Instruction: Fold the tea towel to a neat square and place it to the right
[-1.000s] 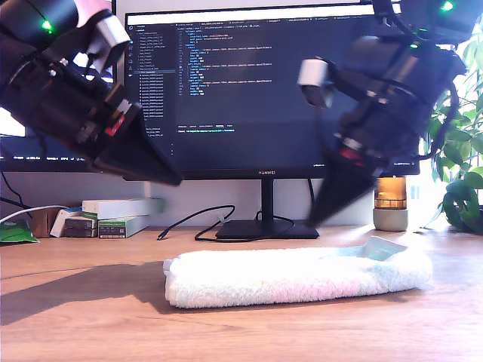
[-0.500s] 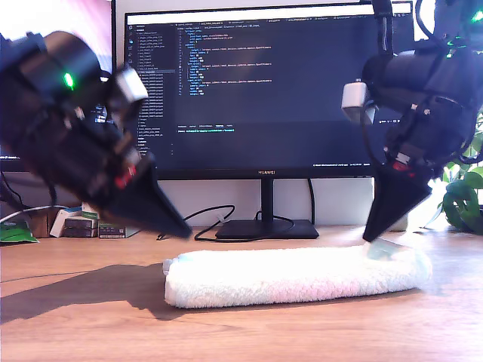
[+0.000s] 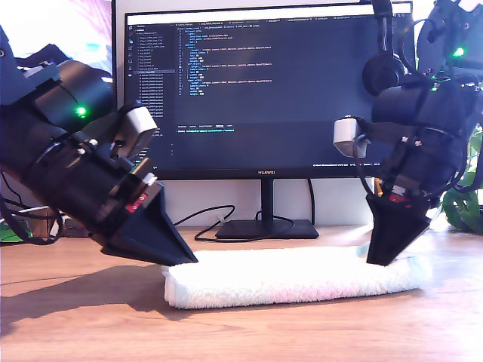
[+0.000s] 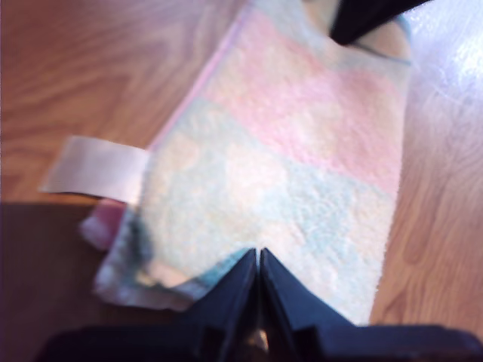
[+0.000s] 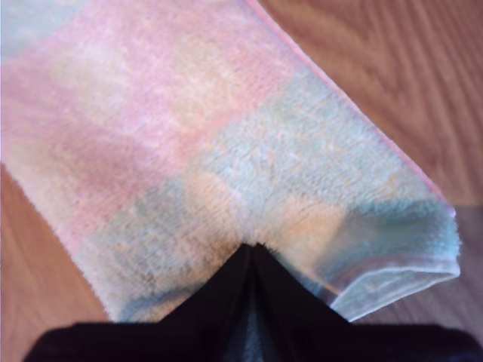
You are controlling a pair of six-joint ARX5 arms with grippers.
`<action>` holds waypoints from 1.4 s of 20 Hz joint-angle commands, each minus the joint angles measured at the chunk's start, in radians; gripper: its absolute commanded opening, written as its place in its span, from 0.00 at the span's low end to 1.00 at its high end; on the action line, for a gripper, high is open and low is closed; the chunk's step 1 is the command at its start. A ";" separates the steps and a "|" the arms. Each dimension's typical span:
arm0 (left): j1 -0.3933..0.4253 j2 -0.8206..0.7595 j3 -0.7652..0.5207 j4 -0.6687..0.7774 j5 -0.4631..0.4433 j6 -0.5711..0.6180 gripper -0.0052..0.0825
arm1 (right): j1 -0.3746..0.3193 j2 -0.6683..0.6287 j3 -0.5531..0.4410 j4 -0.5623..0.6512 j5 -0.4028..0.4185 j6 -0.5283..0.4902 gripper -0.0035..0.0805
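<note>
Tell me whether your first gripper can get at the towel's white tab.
Probably yes: the white tab lies flat close beside my first gripper, which sits jaws shut at the tea towel end. Nothing covers it; the jaws must open first.

Operator: Has either claw caught any cloth?

Robot: You can't tell. My first claw [image 4: 259, 253] and my second claw [image 5: 253, 247] both show tips pressed together over the tea towel [image 4: 302, 151], and the tips cover whatever lies between them.

Operator: What else is lost?

Robot: My first wrist view is soft, so you get little weave there. In the exterior view my first arm [image 3: 75, 173] runs off at nine o'clock and my second arm [image 3: 430, 136] at two o'clock. The plant [image 3: 468, 207] behind it is mostly covered, and the text on the monitor [image 3: 249, 83] is too small to read.
</note>
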 commanded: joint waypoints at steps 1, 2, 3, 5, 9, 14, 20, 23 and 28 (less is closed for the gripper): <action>-0.002 0.051 -0.001 0.002 0.000 -0.023 0.04 | 0.005 0.041 -0.012 0.017 0.035 -0.006 0.03; -0.002 0.066 0.000 0.002 -0.004 -0.025 0.04 | 0.005 0.041 -0.012 0.017 0.040 -0.006 0.03; -0.002 0.079 0.002 -0.002 -0.025 -0.030 0.04 | 0.005 0.041 -0.012 0.016 0.050 -0.006 0.03; -0.002 0.106 0.010 -0.014 -0.076 -0.053 0.04 | 0.005 0.041 -0.012 0.015 0.067 -0.006 0.03; -0.002 0.124 0.050 -0.029 -0.170 -0.048 0.04 | 0.011 0.041 -0.012 -0.049 0.129 0.002 0.03; -0.005 0.127 0.108 -0.058 -0.184 0.003 0.04 | 0.072 0.041 -0.012 -0.224 0.130 0.006 0.03; -0.016 0.155 0.114 -0.029 -0.183 0.012 0.04 | 0.253 0.040 -0.012 -0.232 0.127 0.060 0.03; -0.038 0.216 0.136 -0.030 -0.195 0.034 0.04 | 0.334 0.040 -0.012 -0.214 0.128 0.081 0.03; -0.041 0.262 0.206 -0.051 -0.262 0.085 0.04 | 0.399 0.040 -0.012 -0.228 0.122 0.116 0.03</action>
